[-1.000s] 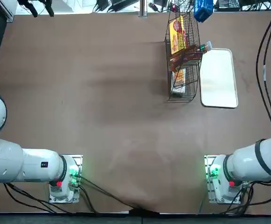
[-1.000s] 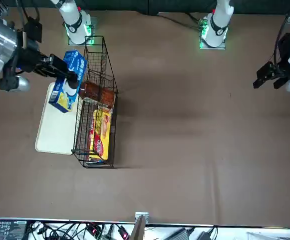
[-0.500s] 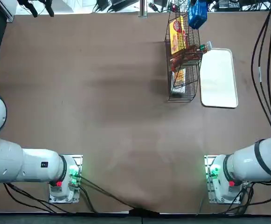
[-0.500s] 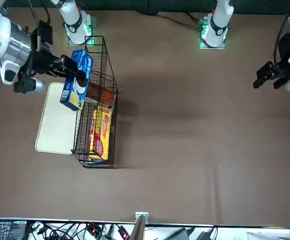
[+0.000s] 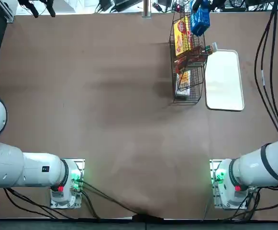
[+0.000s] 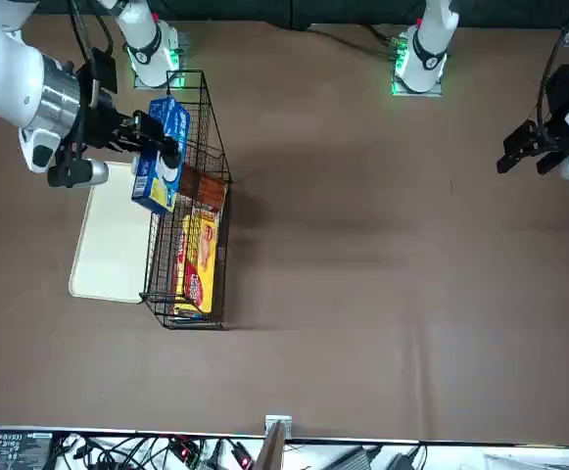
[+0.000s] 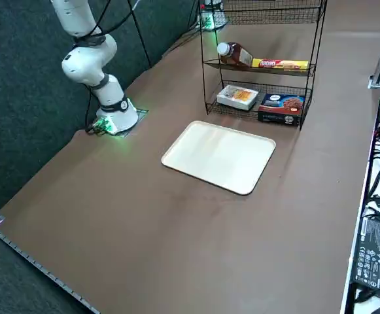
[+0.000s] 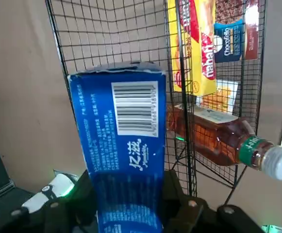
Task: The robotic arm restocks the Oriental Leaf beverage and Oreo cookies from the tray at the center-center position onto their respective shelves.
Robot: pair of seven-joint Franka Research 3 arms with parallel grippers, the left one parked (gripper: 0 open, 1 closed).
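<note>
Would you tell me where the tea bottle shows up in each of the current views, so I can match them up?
Top view: lying on the wire rack, upper right of centre.
Front view: on the rack, left of centre, below the blue box.
Right side view: bottle near the top, right of centre.
Right wrist view: on the rack, beside the blue box.
Shared landmark: the wire rack.

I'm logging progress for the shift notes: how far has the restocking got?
The bottle already lies on a rack shelf, and the tray is bare. In hand: the right tool grips the blue Oreo box up beside the wire rack. Left: setting that box on its shelf.
</note>
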